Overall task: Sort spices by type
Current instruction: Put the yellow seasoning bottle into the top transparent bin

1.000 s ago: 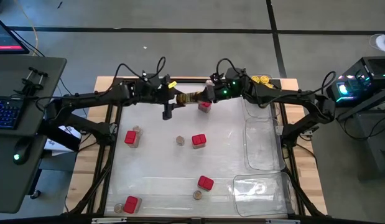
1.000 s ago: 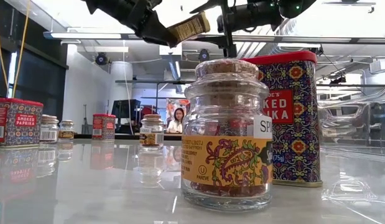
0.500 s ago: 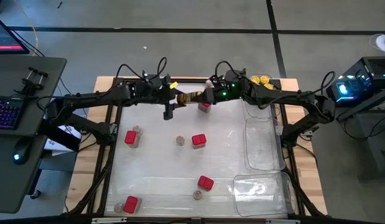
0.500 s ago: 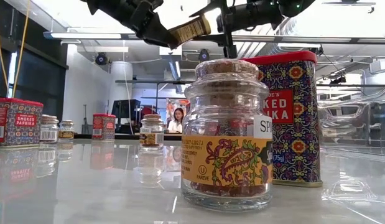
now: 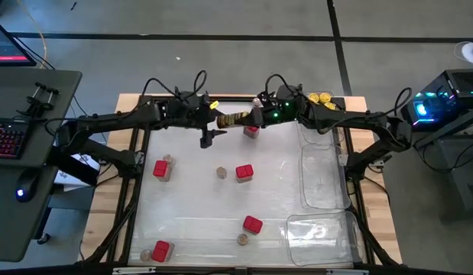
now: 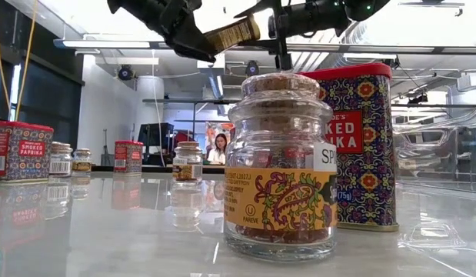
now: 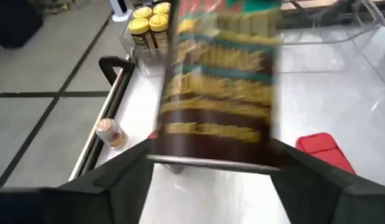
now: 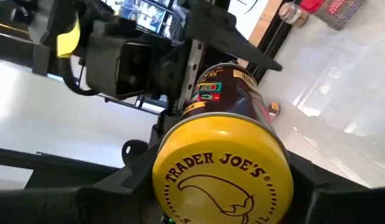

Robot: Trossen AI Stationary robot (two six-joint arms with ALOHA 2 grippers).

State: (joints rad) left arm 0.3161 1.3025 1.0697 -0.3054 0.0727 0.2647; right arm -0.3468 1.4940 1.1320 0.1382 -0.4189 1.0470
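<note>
- Mid-air handoff at the far side of the desk (image 5: 190, 198): the yellow-lidded jar (image 5: 234, 120) lies on its side, well above the surface, bridged between my left arm (image 5: 144, 118) and my right arm (image 5: 351, 121).
- Right jaws: pinching the jar at its lid end. The right wrist view shows the yellow lid sitting snug between my two fingers.
- Left jaws: at the jar's base, one finger on each side. They are opening to let go of the jar.
- As I read it, the jar is passing from left to right, heading for the other yellow-lidded jars (image 5: 322, 98) in the far right corner, at the end of the clear tray (image 5: 324, 179).
- To do this well, the right jaws must hold the full weight before the left ones leave. A hold at the lid alone leaves a long jar hanging out, so it may droop or twist.
- The left jaws should spread fully, then draw straight back along the jar's length, with no sideways brush against the label.
- A red tin (image 5: 251, 130) stands almost directly below and a small jar (image 5: 257, 101) sits by the far edge. A slip here would likely knock one over.
- Once the jar is free, I would carry it level and high across to the right, then tip it upright only over an empty spot beside its own kind.
</note>
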